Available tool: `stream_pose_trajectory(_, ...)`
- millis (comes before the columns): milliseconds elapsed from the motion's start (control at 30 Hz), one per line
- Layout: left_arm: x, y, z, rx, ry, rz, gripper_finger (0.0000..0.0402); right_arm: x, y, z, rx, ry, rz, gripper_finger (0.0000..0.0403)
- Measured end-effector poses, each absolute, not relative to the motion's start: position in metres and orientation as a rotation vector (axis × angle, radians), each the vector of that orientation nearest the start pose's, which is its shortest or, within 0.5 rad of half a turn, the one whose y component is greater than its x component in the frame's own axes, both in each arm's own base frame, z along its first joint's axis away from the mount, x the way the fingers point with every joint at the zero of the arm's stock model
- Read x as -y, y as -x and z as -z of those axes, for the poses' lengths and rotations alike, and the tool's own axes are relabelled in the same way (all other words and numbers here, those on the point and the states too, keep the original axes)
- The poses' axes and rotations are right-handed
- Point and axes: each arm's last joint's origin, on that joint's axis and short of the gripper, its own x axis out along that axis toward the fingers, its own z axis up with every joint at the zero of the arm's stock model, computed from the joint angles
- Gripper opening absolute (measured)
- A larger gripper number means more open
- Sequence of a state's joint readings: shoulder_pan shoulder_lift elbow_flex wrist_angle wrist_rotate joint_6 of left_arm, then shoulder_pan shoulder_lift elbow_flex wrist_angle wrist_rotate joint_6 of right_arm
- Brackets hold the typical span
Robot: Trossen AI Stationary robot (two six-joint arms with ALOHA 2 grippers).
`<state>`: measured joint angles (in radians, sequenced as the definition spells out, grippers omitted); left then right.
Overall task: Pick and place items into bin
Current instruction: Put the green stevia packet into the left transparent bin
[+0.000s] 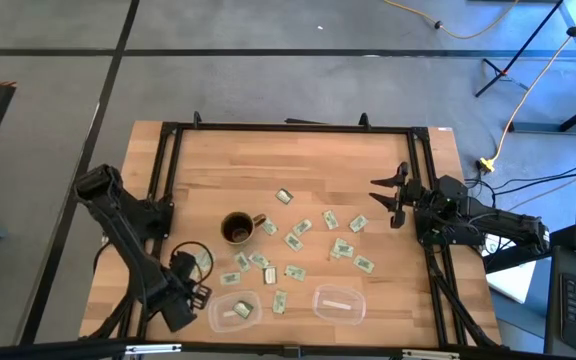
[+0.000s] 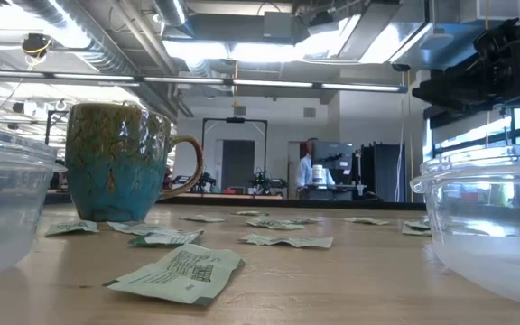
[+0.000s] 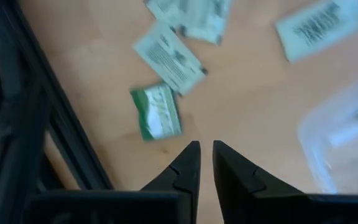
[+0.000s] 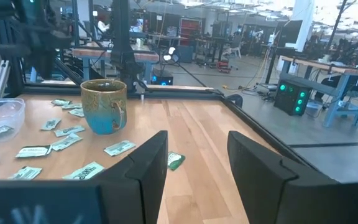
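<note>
My left gripper (image 3: 205, 149) hangs over the near left corner of the table (image 1: 208, 170), its fingers (image 3: 188, 163) drawn almost together with only a thin slit between them, and nothing is pinched there. Just ahead of the tips lies a green packet (image 3: 156, 112), and past it a white one (image 3: 168, 57), both flat on the wood. Off to one side is the rim of a clear bin (image 1: 234, 310) with one packet in it. The other packets (image 1: 313, 245) are scattered farther out, around the brown mug (image 1: 238, 229). My right gripper (image 1: 396, 198) waits partly open and empty at the table's right edge.
</note>
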<state>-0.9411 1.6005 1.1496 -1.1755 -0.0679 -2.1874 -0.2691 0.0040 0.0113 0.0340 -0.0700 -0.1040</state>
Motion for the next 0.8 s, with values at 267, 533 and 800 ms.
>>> stream_pose_trajectory(267,0.204,-0.160,-0.203,-1.287,0.882,-1.075,0.0020,0.024,-0.094,-0.173,0.052,0.124,0.202,0.0171)
stream_pose_trajectory(533,0.199,-0.155,-0.190,-1.331,0.846,-1.092,0.0043,0.024,-0.094,-0.173,0.052,0.123,0.202,0.0171)
stream_pose_trajectory(800,0.197,-0.150,-0.184,-1.385,0.850,-1.138,0.0072,0.024,-0.094,-0.172,0.051,0.121,0.202,0.0171)
